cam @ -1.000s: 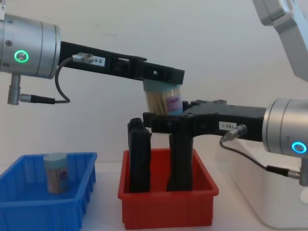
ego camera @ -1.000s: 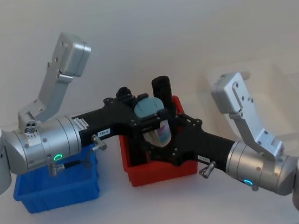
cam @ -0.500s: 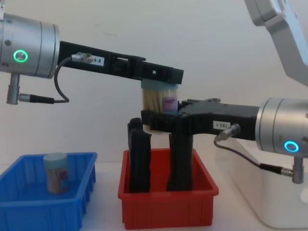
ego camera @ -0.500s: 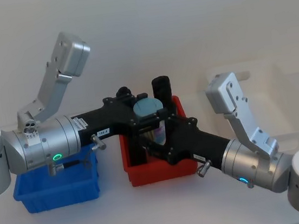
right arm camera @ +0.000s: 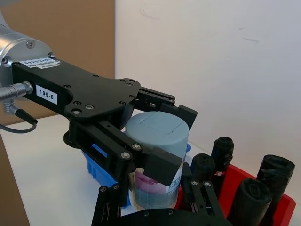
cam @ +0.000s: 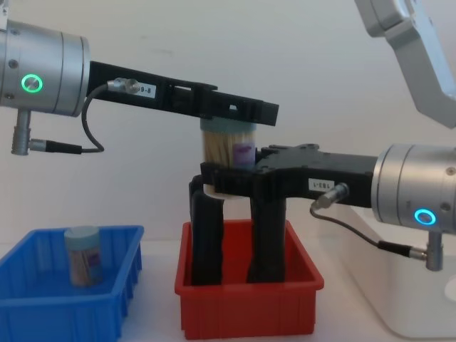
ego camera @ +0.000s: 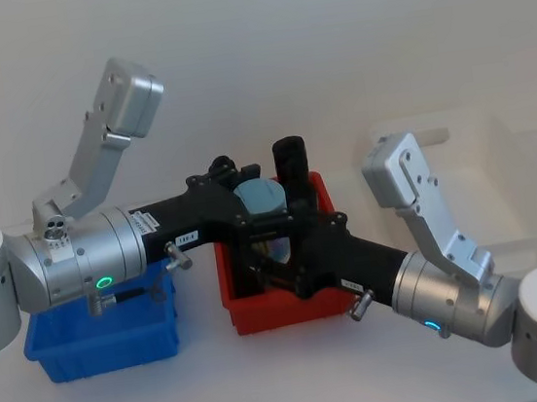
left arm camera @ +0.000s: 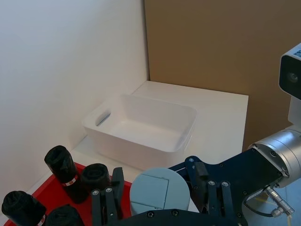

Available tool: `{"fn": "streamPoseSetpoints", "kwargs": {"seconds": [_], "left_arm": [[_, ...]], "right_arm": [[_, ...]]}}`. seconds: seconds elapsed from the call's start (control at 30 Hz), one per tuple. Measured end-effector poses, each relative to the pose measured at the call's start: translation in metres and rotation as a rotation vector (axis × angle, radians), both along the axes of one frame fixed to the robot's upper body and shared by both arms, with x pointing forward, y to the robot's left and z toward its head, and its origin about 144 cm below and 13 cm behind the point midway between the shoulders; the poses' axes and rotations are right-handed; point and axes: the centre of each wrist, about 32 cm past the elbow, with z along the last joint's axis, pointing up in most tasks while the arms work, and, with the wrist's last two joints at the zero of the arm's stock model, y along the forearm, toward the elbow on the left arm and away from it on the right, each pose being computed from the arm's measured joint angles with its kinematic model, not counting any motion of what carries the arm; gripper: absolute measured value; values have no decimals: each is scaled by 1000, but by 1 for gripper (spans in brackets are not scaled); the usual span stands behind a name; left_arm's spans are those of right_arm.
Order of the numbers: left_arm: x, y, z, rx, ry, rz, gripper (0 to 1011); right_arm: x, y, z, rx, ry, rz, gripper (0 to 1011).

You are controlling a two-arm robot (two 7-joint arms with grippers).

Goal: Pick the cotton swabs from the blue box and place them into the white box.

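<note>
Above the red bin [cam: 249, 313], in mid-air, a hand-over between the arms looks to be the step in hand. The left gripper [cam: 231, 122] reaches in from the left, its jaws opening around the top of a swab tub [cam: 225, 149], just under the lid [right arm camera: 157, 129]. The right gripper [cam: 224, 182] comes in from the right at a lower level. Its jaws have closed on the tub's lower half.

The next move, as I judge it, calls for the left jaws to finish letting go while the right ones hold the lower body. The right arm can then carry the tub over to the white box [left arm camera: 136, 141], which stands on the surface [ego camera: 300, 374] to the right of the red bin.

The tub hangs upright, a small clear cylinder with tan sticks packed inside, a purple-pink label and a pale blue lid. A second tub [cam: 82, 254] stands upright in the blue box [cam: 43, 313], well apart on the left. The black rolls [cam: 206, 242] standing in the red bin sit just below the held tub.
</note>
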Motion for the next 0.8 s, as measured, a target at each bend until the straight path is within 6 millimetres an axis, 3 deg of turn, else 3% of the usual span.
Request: {"fn": "streamPoseSetpoints", "kwargs": {"seconds": [0.1,0.8], "left_arm": [[0,0,0,0,0,0,1003],[0,0,0,1,0,1,1004]], "right_arm": [[0,0,0,-2,-1,-2,642],[-8,-15,-3,23,17,-132,642]]}}
